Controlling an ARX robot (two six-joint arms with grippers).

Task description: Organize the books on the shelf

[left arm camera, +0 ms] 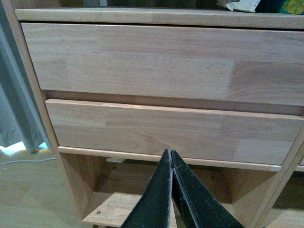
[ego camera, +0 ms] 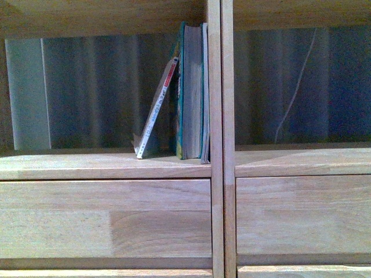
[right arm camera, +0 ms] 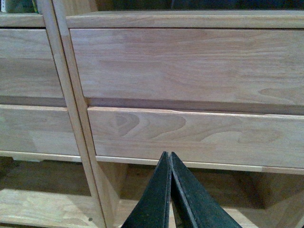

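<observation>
- Your left gripper [left arm camera: 171, 154] is clenched, tips together, holding nothing, before the lower drawer front [left arm camera: 171, 130].
- Your right gripper [right arm camera: 170, 156] likewise, pressed tight and empty.
- The books [ego camera: 191, 92] stand in the shelf [ego camera: 215, 168] compartment above the left jaws; the thin book [ego camera: 155, 113] leans against them.
- Spine lettering is too small to read.

Looks like a home room or a mock-up of one. Pale wood shelf [ego camera: 215, 116] with plain drawer fronts [left arm camera: 161, 61], paperback books [ego camera: 191, 92] at frame centre, grey curtain [ego camera: 104, 87] behind the open back, light wood-look floor [left arm camera: 28, 199] lower left.
</observation>
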